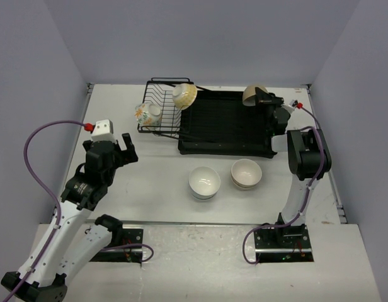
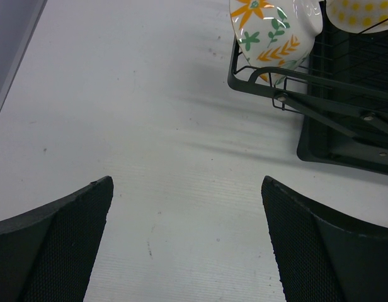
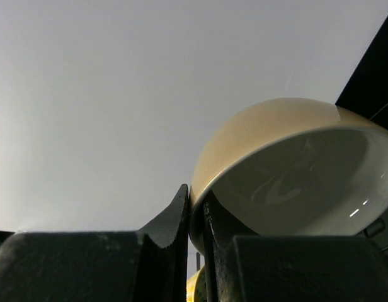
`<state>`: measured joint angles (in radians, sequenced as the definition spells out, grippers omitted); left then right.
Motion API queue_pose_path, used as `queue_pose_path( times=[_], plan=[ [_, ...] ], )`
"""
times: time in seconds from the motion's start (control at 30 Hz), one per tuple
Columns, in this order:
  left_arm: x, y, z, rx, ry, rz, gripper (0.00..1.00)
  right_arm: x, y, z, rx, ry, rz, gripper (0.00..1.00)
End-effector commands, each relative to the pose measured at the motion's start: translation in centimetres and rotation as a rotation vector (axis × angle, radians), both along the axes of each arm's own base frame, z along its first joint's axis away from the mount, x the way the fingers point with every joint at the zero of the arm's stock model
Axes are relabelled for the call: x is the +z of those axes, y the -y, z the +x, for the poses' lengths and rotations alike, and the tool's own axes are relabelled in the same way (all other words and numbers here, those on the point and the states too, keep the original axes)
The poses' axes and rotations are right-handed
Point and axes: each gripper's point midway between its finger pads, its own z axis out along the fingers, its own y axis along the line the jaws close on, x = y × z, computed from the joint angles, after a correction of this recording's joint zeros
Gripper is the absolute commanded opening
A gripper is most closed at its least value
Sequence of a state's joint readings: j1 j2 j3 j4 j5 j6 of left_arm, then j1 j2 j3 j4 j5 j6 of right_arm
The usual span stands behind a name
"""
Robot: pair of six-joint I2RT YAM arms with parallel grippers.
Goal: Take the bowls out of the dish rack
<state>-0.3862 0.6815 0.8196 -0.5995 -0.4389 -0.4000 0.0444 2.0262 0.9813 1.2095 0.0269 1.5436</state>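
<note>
**One cream bowl gripped over the tray's far right corner**

Two stacks sat on the surface [image 1: 162,179] on the near side of the dish rack [image 1: 225,151]: the white bowls [image 1: 204,182] and, just beside them to the right, the cream stack [image 1: 246,174].

The right fingers [image 3: 180,217] were almost closed on the rim of a cream bowl [image 3: 263,135], one finger outside the wall and one inside. The bowl was tipped, its hollow facing the wrist camera. It hung at the far right corner of the black tray [image 1: 219,119]; whether it was clear of the tray could not be told. From there the cream stack lay toward the robot and a little to the left. The coming move was probably a release of the bowl at that corner of the tray. The right arm was the nearer one to that stack.

The left fingers [image 2: 62,245] stood spread wide and held nothing, over bare surface left of the rack. Ahead and to their right, the floral bowl [image 2: 269,38] lay on its side at the left end of the wire basket [image 1: 162,94]. The yellow patterned bowl [image 1: 184,94] sat farther in. The left arm was nearer to both.
</note>
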Motion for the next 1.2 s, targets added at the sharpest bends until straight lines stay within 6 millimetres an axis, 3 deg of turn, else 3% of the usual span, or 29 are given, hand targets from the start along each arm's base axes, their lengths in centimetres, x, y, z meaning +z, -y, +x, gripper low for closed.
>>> queue_pose_path(
  times=[0.0, 0.2, 0.33, 0.5, 0.57, 0.6, 0.63, 0.67, 0.7, 0.73, 0.77, 0.83, 0.87, 0.9, 0.93, 0.97, 1.03, 1.07, 1.17],
  plan=[
    [0.5, 0.1, 0.5, -0.009, 0.029, 0.002, 1.0, 14.2, 0.1, -5.0, 0.009, 0.535, 0.0, 0.0],
    [0.6, 0.1, 0.5, -0.013, 0.033, 0.0, 1.0, 18.0, -1.5, -8.7, 0.07, 0.621, -0.119, 0.0],
    [0.6, 0.1, 0.5, -0.013, 0.034, 0.0, 1.0, 19.5, -3.3, -11.2, 0.143, 0.658, -0.23, 0.0],
    [0.7, 0.1, 0.5, -0.01, 0.034, 0.001, 1.0, 20.9, -4.9, -13.3, 0.203, 0.638, -0.372, 0.0],
    [0.7, 0.0, 0.5, -0.005, 0.035, 0.002, 1.0, 20.8, -5.9, -14.3, 0.256, 0.625, -0.431, 0.0],
    [0.8, -0.1, 0.5, -0.001, 0.037, 0.003, 1.0, 19.8, -6.1, -14.1, 0.268, 0.569, -0.473, 0.0],
    [0.8, -0.3, 0.5, 0.005, 0.039, 0.002, 1.0, 21.0, -6.2, -15.5, 0.267, 0.577, -0.506, 0.0],
    [0.9, -0.6, 0.4, 0.019, 0.04, 0.005, 1.0, 19.0, -6.6, -15.3, 0.303, 0.467, -0.527, 0.0],
    [1.0, -0.8, 0.4, 0.028, 0.043, 0.005, 1.0, 18.5, -6.6, -15.7, 0.281, 0.449, -0.615, 0.0],
    [1.0, -0.9, 0.3, 0.037, 0.047, 0.002, 1.0, 20.2, -7.0, -17.9, 0.27, 0.47, -0.67, 0.0],
    [1.2, -1.3, 0.2, 0.059, 0.053, 0.002, 1.0, 18.0, -6.7, -17.7, 0.258, 0.362, -0.765, 0.0],
    [1.4, -1.9, 0.1, 0.083, 0.058, 0.005, 1.0, 17.9, -6.7, -19.4, 0.238, 0.326, -0.845, 0.0],
    [1.4, -2.2, 0.1, 0.097, 0.06, 0.007, 1.0, 19.5, -6.9, -21.8, 0.217, 0.365, -0.88, 0.0],
    [1.5, -2.5, 0.0, 0.111, 0.062, 0.006, 1.0, 17.7, -6.4, -22.3, 0.218, 0.275, -0.956, 0.0],
    [1.6, -2.6, -0.1, 0.116, 0.064, 0.005, 1.0, 17.3, -6.3, -23.2, 0.217, 0.25, -0.996, 0.0],
    [1.6, -2.8, 0.0, 0.125, 0.067, 0.002, 1.0, 17.2, -6.7, -25.3, 0.253, 0.217, -1.03, 0.0],
    [1.7, -2.9, -0.1, 0.128, 0.069, 0.002, 1.0, 17.2, -6.7, -26.9, 0.265, 0.196, -1.113, 0.0],
    [1.8, -2.9, -0.1, 0.126, 0.071, -0.001, 1.0, 15.9, -6.5, -28.1, 0.309, 0.144, -1.14, 0.0],
    [2.0, -3.0, -0.3, 0.124, 0.083, -0.008, 1.0, 14.4, -6.6, -30.3, 0.386, 0.071, -1.179, 0.0]
  ],
)
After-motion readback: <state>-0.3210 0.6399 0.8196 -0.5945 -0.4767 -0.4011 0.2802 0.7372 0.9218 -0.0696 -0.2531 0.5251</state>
